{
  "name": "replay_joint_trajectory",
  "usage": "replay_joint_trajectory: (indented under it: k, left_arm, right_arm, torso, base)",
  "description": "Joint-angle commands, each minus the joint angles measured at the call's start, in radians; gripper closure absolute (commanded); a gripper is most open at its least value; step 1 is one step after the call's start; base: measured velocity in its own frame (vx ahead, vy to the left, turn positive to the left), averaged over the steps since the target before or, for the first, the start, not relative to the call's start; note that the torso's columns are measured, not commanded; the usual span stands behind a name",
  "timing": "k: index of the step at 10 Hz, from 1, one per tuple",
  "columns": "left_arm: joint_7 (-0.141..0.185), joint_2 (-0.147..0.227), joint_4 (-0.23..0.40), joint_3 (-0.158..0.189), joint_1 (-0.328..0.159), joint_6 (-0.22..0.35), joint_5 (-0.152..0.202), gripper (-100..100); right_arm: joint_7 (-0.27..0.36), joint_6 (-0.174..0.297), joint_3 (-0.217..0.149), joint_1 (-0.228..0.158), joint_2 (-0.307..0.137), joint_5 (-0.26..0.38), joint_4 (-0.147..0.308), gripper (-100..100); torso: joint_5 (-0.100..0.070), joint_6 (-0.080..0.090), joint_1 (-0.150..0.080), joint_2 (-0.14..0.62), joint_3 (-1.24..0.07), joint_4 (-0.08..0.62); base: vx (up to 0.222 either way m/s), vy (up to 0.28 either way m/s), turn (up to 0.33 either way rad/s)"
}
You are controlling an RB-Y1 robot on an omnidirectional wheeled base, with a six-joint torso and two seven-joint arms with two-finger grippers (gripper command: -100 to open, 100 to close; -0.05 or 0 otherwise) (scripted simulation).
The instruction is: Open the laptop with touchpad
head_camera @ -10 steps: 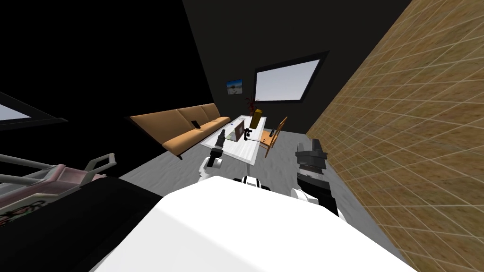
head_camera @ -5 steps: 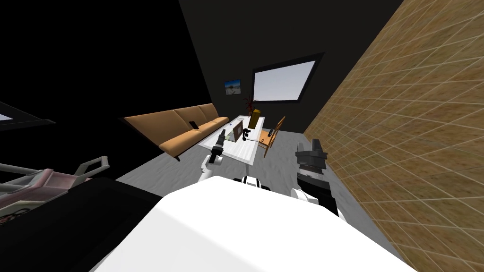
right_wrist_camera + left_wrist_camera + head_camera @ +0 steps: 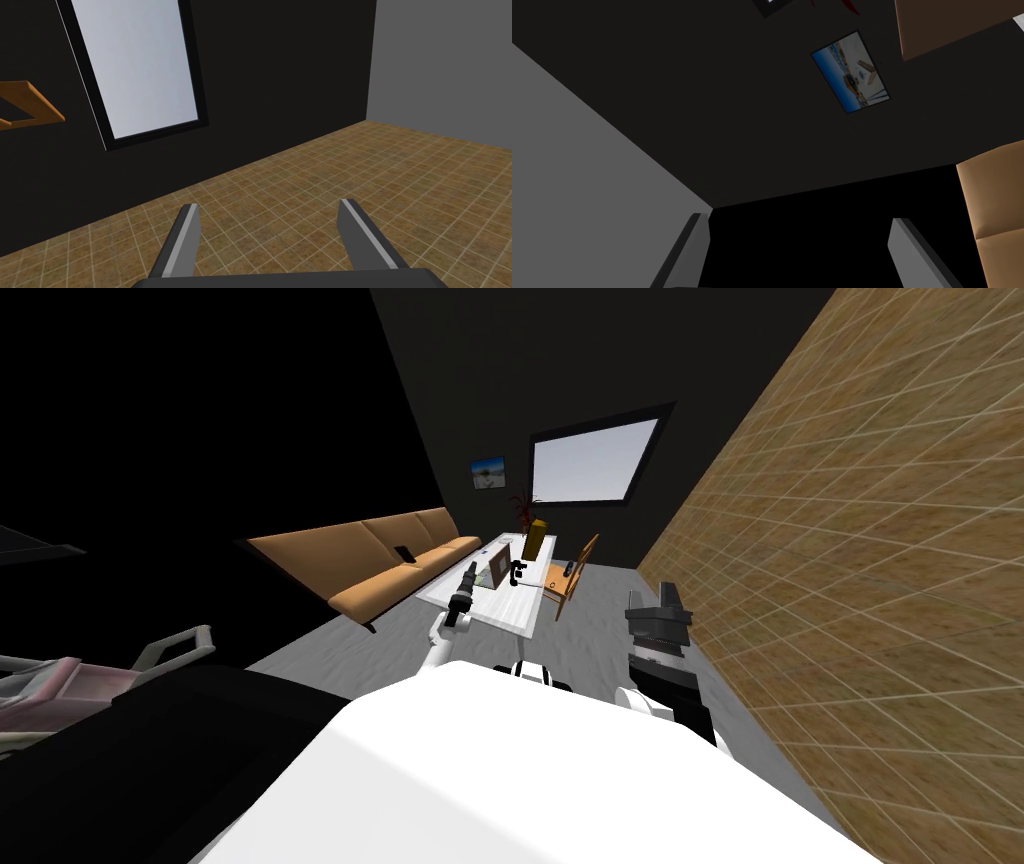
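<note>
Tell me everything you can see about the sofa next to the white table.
The sofa is long and tan-orange, with three back cushions above a flat seat and a dark base. It stands on the grey floor beside the white table, its back towards a black area. A small dark object lies on its seat.

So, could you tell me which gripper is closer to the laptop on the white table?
Left. The left gripper is at the near edge of the table, just short of the laptop; the right gripper hangs well short of the table, off to the laptop's right.
</note>
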Motion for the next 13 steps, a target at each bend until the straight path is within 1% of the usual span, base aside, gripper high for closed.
replay_joint_trajectory:
  k: [1, 2, 3, 4, 5, 6, 8, 9, 11, 12, 13]
  left_arm:
    - [-0.012, 0.002, 0.067, 0.024, -0.044, 0.004, -0.008, -100]
    - [-0.012, 0.002, 0.076, 0.024, -0.044, 0.004, -0.008, -100]
    - [-0.019, 0.004, 0.11, 0.04, -0.075, 0.01, -0.014, -100]
    - [-0.019, 0.004, 0.123, 0.04, -0.075, 0.01, -0.014, -100]
    - [-0.025, 0.006, 0.161, 0.056, -0.105, 0.017, -0.02, -100]
    - [-0.025, 0.006, 0.17, 0.056, -0.105, 0.017, -0.02, -100]
    - [-0.039, 0.01, 0.243, 0.087, -0.167, 0.029, -0.031, -100]
    - [-0.039, 0.01, 0.264, 0.087, -0.167, 0.029, -0.031, -100]
    - [-0.052, 0.015, 0.339, 0.118, -0.227, 0.042, -0.041, -100]
    - [-0.052, 0.015, 0.357, 0.118, -0.227, 0.042, -0.041, -100]
    - [-0.059, 0.018, 0.396, 0.133, -0.256, 0.048, -0.047, -100]
  right_arm:
    - [0.0, 0.0, 0.0, 0.0, 0.0, 0.0, 0.0, 0]
    - [0.0, 0.0, 0.0, 0.0, 0.0, 0.0, 0.0, 0]
    - [0.0, 0.0, 0.0, 0.0, 0.0, 0.0, 0.0, 0]
    - [0.0, 0.0, 0.0, 0.0, 0.0, 0.0, 0.0, 0]
    - [0.0, 0.0, 0.0, 0.0, 0.0, 0.0, 0.0, 0]
    - [0.0, 0.0, 0.0, 0.0, 0.0, 0.0, 0.0, 0]
    - [0.0, 0.0, 0.0, 0.0, 0.0, 0.0, 0.0, 0]
    - [0.0, 0.0, 0.0, 0.0, 0.0, 0.0, 0.0, 0]
    - [0.0, 0.0, 0.0, 0.0, 0.0, 0.0, 0.0, 0]
    - [0.0, 0.0, 0.0, 0.0, 0.0, 0.0, 0.0, 0]
    - [0.0, 0.0, 0.0, 0.0, 0.0, 0.0, 0.0, 0]
  torso:
    - [0.0, 0.0, 0.0, 0.0, 0.0, 0.0]
    - [0.0, 0.0, 0.0, 0.0, 0.0, 0.0]
    - [0.0, 0.0, 0.0, 0.0, 0.0, 0.0]
    - [0.0, 0.0, 0.0, 0.0, 0.0, 0.0]
    - [0.0, 0.0, 0.0, 0.0, 0.0, 0.0]
    - [0.0, 0.0, 0.0, 0.0, 0.0, 0.0]
    - [0.0, 0.0, 0.0, 0.0, 0.0, 0.0]
    - [0.0, 0.0, 0.0, 0.0, 0.0, 0.0]
    - [0.0, 0.0, 0.0, 0.0, 0.0, 0.0]
    - [0.0, 0.0, 0.0, 0.0, 0.0, 0.0]
    - [0.0, -0.001, 0.0, 0.0, 0.0, 0.0]
  base:
    - [0.005, -0.012, -0.046]
    - [0.006, -0.01, -0.024]
    - [0.006, -0.013, -0.036]
    - [0.006, -0.01, -0.035]
    - [0.008, -0.012, -0.043]
    - [0.007, -0.01, -0.031]
    - [0.009, -0.014, -0.067]
    - [0.009, -0.014, -0.027]
    - [0.008, -0.016, -0.056]
    - [0.01, -0.011, -0.036]
    - [0.01, -0.011, -0.047]
